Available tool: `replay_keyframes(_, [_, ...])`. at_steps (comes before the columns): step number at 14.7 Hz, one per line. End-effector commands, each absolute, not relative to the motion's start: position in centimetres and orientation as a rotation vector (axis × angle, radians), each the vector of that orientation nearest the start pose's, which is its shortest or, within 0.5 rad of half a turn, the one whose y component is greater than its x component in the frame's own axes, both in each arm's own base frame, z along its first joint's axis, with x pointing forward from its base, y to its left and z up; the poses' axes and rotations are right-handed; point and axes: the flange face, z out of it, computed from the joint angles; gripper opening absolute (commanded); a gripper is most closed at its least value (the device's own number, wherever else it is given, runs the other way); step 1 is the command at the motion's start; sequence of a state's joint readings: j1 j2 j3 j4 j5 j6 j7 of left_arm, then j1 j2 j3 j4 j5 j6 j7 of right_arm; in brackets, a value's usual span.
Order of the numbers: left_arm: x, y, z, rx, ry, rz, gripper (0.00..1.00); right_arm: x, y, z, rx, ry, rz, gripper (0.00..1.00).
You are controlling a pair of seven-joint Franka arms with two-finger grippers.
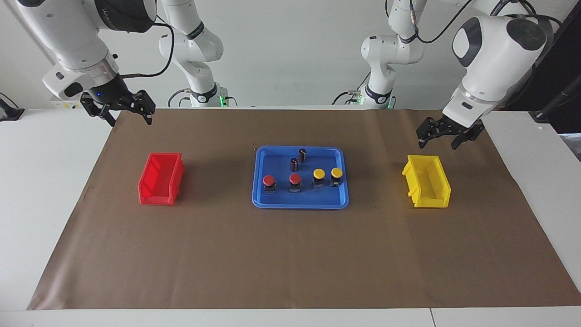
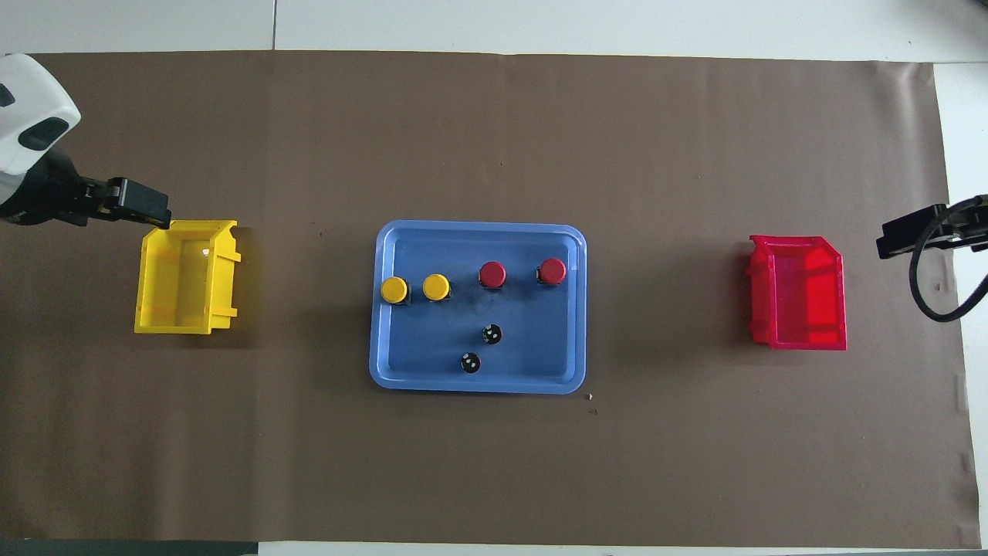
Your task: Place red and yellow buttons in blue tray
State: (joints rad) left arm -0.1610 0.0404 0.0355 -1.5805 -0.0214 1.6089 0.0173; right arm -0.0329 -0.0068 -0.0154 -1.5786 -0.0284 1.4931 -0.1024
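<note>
All four buttons sit in my blue tray [image 1: 261,181]; both my grippers hang empty and clear of it.

The two red buttons [image 1: 268,180] [image 1: 295,179] and two yellow buttons [image 1: 319,173] [image 1: 337,172] stand upright in one row in the tray, farther from my bases than the two dark cylinders [image 1: 302,155] [image 1: 294,164] sharing it. The red bin [image 1: 160,179] and yellow bin [image 1: 426,181] hold nothing that I can see. My left gripper [image 1: 444,141] hangs, fingers spread, above the paper near the yellow bin; my right gripper [image 1: 122,116] hangs, also spread, at the table's edge toward the red bin. By my reading the sorting has not begun and nothing remains outside the tray.
</note>
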Motion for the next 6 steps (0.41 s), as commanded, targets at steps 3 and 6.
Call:
replay_keyframes(3, [55.8,-5.6,63.7,-3.131,0.224,0.08,1.0,53.5,-2.9,61.9,-3.166,-0.083,0.145,1.0])
replay_keyframes(6, [55.9,-5.6,64.4,-3.131,0.226,0.036,1.0,53.4,-3.0,61.9,-3.164,-0.08,0.157,1.0])
